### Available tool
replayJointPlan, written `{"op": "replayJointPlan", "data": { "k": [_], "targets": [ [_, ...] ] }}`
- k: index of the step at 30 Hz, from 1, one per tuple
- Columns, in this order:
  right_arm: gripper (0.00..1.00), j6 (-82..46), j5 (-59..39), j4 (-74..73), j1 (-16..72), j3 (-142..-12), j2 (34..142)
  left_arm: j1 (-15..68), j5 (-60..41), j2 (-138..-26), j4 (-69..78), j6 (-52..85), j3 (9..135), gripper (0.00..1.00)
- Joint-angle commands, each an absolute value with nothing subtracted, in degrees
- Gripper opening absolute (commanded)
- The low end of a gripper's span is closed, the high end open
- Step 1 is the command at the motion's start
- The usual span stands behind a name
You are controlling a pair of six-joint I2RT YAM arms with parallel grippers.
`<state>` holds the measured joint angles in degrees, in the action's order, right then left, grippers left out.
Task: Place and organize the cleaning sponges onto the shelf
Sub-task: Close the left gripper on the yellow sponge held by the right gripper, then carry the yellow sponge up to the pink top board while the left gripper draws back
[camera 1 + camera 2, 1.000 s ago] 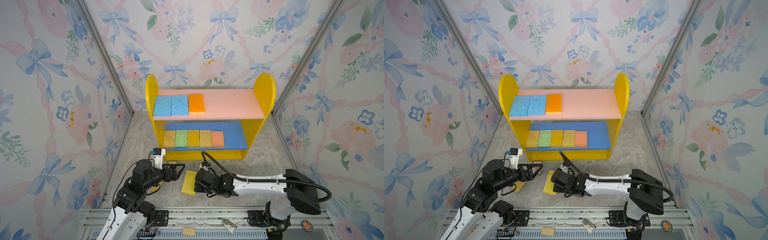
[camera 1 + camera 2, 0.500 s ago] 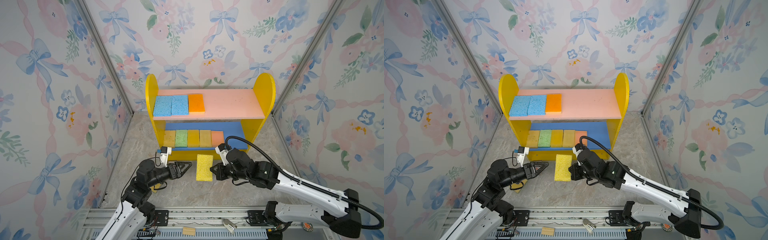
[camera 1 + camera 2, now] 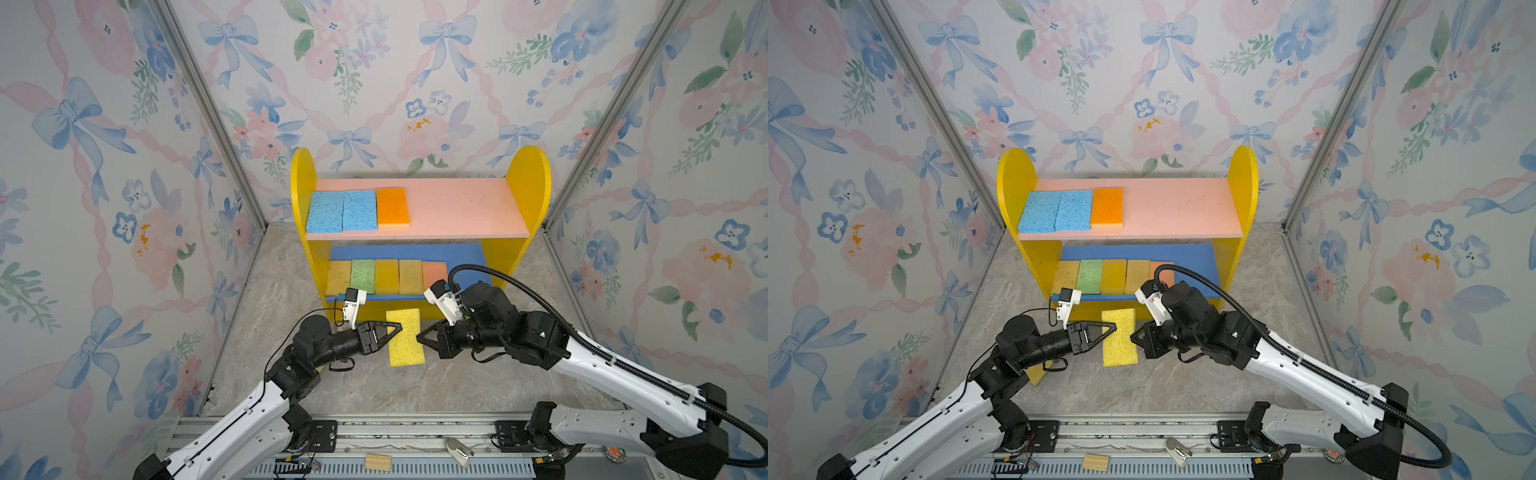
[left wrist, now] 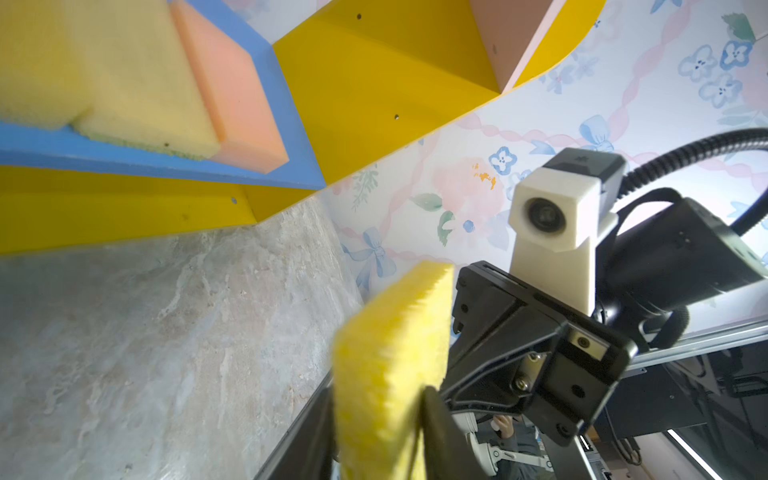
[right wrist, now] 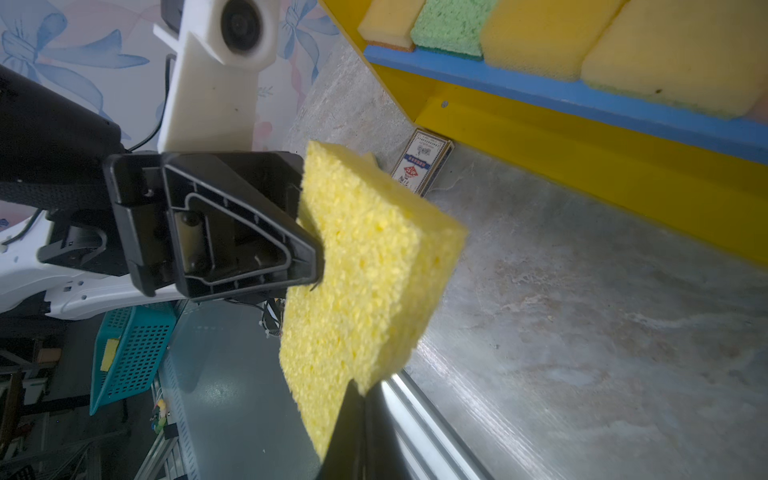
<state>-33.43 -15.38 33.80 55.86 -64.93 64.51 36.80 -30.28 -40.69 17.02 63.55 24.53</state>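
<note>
You have the yellow sponge (image 3: pixel 405 338) in the air just in front of the shelf (image 3: pixel 528 183), above the tabletop (image 3: pixel 457 386), pinched by your right hand only. Your right hand (image 3: pixel 422 337) is clamped on one long edge, and your left hand (image 3: pixel 395 328) is still closing on the opposite edge. This looks like a handover, so check that the left grip bites well into the foam before the right lets go, because soft foam can slip from a shallow pinch. Open the right hand fully and draw it straight away so it doesn't drag the sponge. The pink upper board (image 3: pixel 457 208) has bare room beside the orange sponge (image 3: pixel 392 207). Carry yours there flat and set it flush against that one.
</note>
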Motion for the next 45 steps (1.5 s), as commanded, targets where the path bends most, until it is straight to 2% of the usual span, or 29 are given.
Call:
{"op": "replayJointPlan", "data": {
  "k": [1,4,6,8,12,18,25,31,34,35,37,38,41,45],
  "targets": [
    [0.19,-34.0,-20.9,31.7,53.4,-64.2,62.9,37.0,-29.2,-40.6,21.2,64.0,24.8,0.11],
    [0.55,-35.4,-25.2,28.6,50.5,-62.0,61.0,37.0,-28.8,-39.9,22.2,65.2,24.7,0.04],
    [0.7,-38.1,-27.6,27.3,48.6,-60.7,59.6,37.0,-28.3,-39.2,23.1,66.4,24.7,0.03],
    [0.78,-39.7,-29.8,24.7,47.6,-58.9,57.8,37.1,-27.1,-38.5,23.9,68.1,24.7,0.03],
    [0.8,-44.4,-33.3,18.4,47.5,-55.2,56.1,37.0,-25.5,-38.3,26.5,71.1,25.0,0.02],
    [0.73,-45.4,-32.7,16.6,50.5,-54.9,56.6,37.0,-24.5,-38.8,26.5,71.6,26.3,0.02],
    [0.52,-45.4,-31.3,16.3,52.1,-56.4,58.8,37.0,-25.1,-38.3,26.7,71.8,26.0,0.03],
    [0.23,-45.6,-28.2,17.7,52.2,-57.1,59.5,36.9,-25.7,-38.0,26.8,71.7,25.8,0.03],
    [0.14,-44.9,-25.8,20.3,52.1,-57.8,58.8,36.8,-25.8,-37.9,26.8,71.5,25.6,0.07],
    [0.11,-44.7,-24.9,21.4,51.8,-58.0,58.3,36.5,-26.2,-37.9,26.7,71.4,25.6,0.13],
    [0.1,-44.3,-22.7,24.1,51.3,-58.4,56.8,35.5,-27.7,-37.8,25.8,71.0,25.5,0.45],
    [0.09,-44.0,-21.5,25.9,50.9,-58.9,56.0,34.4,-28.8,-37.6,24.6,70.4,25.6,0.55],
    [0.09,-42.1,-18.0,32.2,50.1,-61.6,53.4,30.3,-29.8,-35.3,13.1,64.5,27.9,0.71],
    [0.09,-38.3,-13.1,42.0,50.1,-68.6,51.5,24.5,-30.5,-32.2,-1.5,54.5,32.0,0.82]
  ]
}}
